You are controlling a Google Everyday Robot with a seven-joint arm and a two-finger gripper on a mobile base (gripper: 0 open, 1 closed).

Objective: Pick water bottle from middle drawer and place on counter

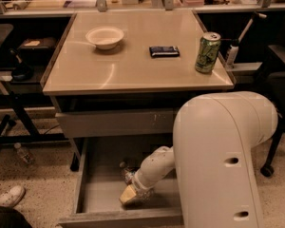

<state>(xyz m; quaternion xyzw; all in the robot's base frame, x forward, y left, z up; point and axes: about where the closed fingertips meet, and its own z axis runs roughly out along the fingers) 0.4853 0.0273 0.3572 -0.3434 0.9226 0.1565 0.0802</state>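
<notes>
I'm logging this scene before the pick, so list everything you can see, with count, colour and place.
counter: one, beige, on top of the grey cabinet
bowl: one, white, counter, far left
packet: one, dark, counter, middle
drink can: one, green, counter, right edge
scratched drawer front: one, grey, under the counter
middle drawer: one, grey, open below
water bottle: one, clear, inside the middle drawer, partly hidden
small bottle: one, clear, floor, left
shoe: one, white, floor, lower left
arm: one, white, reaching into the middle drawer
gripper: one, tan-tipped, at the water bottle
</notes>
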